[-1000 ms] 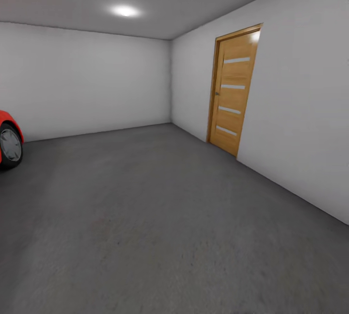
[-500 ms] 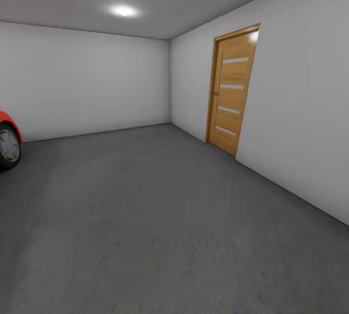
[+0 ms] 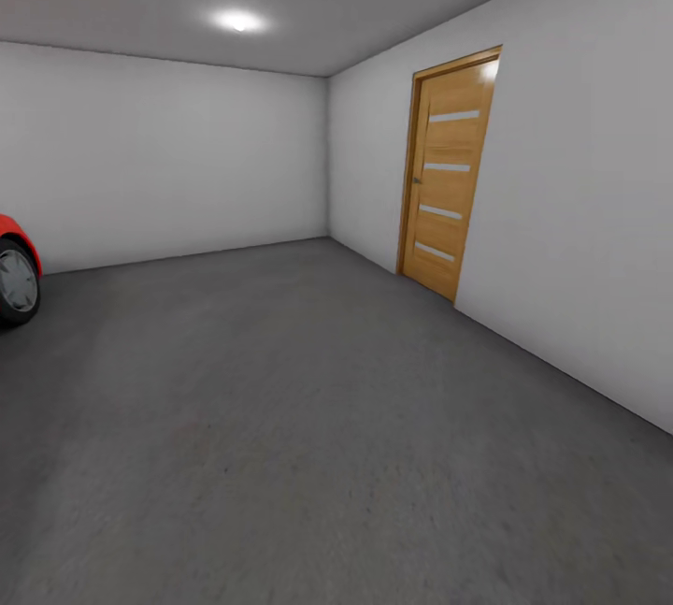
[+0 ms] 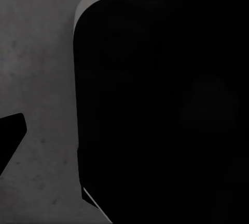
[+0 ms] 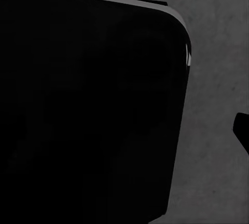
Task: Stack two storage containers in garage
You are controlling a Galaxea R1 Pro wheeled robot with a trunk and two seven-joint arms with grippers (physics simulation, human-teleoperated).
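From my head camera, going left to right: the shiny red car (image 3: 13,254) pokes in at the edge with one dark wheel, then the dark grey mottled concrete floor (image 3: 280,418) spreads wide and bare across the plain white-walled garage (image 3: 168,147), and on the right-hand wall stands a closed orange wooden door with pale glass slats (image 3: 447,170). I see no orange-red ribbed bin anywhere on this floor, so I cannot say from here where either storage container is.

Both my wrist cameras look down at the same concrete past a big black rounded-corner slab (image 4: 155,109), which I take for part of my own body. A dark sliver sits at the edge of each wrist picture, too little to read, so I cannot tell whether my fingers are spread, pressed together or gripping anything.

My worries from here are these. If I am carrying nothing, I still owe trips for the bins. If I turn or roll carelessly, my base could clip the car or the right wall. And setting anything down blind, with my wrist views so blocked, risks a crooked stack.
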